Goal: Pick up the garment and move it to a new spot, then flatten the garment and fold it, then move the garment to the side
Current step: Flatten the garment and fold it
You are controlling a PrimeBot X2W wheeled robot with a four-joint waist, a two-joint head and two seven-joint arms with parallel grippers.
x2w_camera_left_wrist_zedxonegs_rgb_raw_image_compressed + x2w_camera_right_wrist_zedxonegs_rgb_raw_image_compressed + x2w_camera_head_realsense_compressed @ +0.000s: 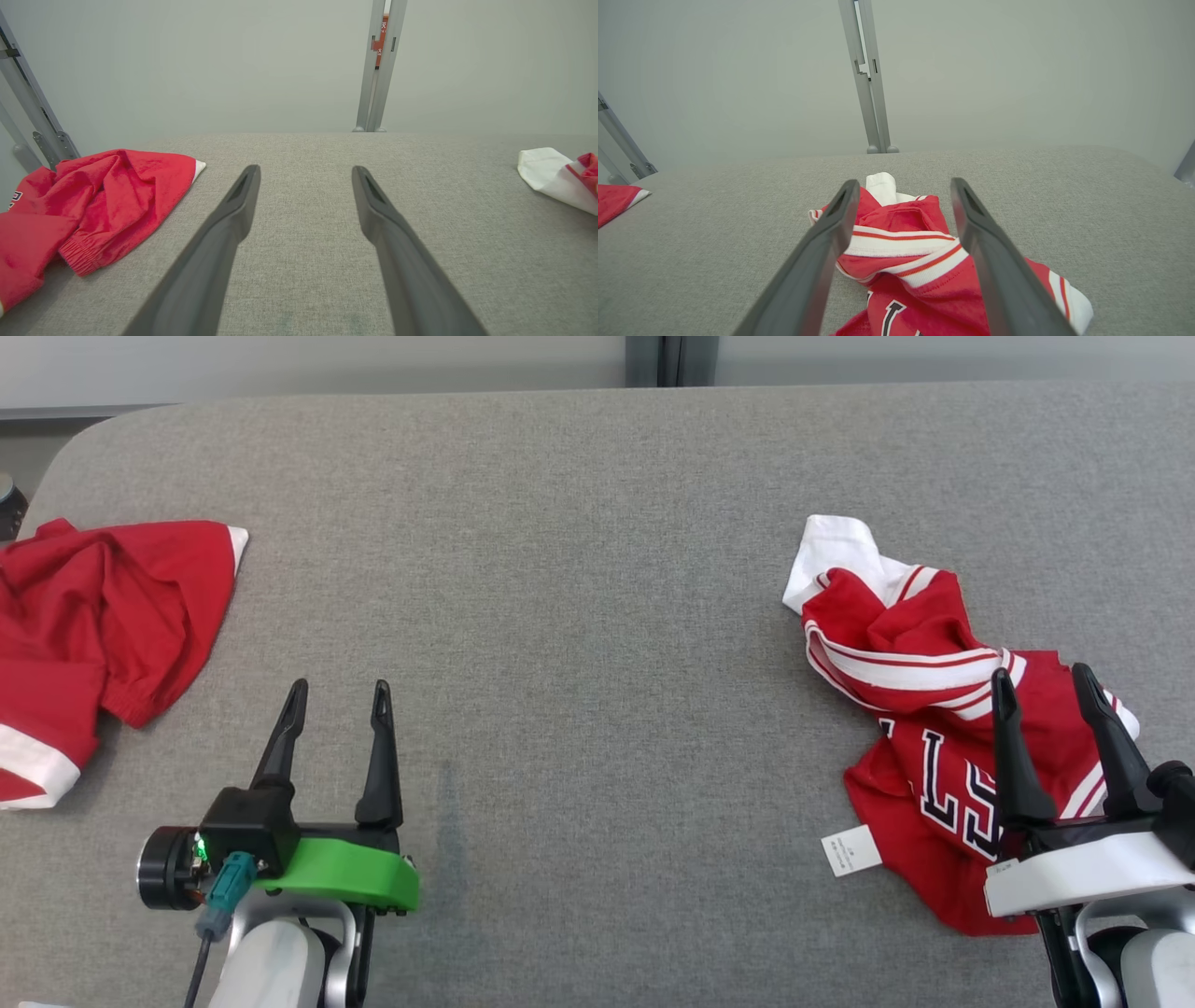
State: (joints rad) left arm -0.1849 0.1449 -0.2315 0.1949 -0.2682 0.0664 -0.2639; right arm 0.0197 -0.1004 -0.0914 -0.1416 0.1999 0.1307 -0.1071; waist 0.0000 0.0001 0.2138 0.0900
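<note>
My right gripper [1042, 675] stands spread over the crumpled red jersey [896, 616]. I judge it light, limp, likely slick; best hold is the bunched striped band [896, 245].

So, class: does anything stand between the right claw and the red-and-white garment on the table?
Nothing visible does. The open right claw hangs right over the red-and-white garment, which lies crumpled on the grey table.
</note>
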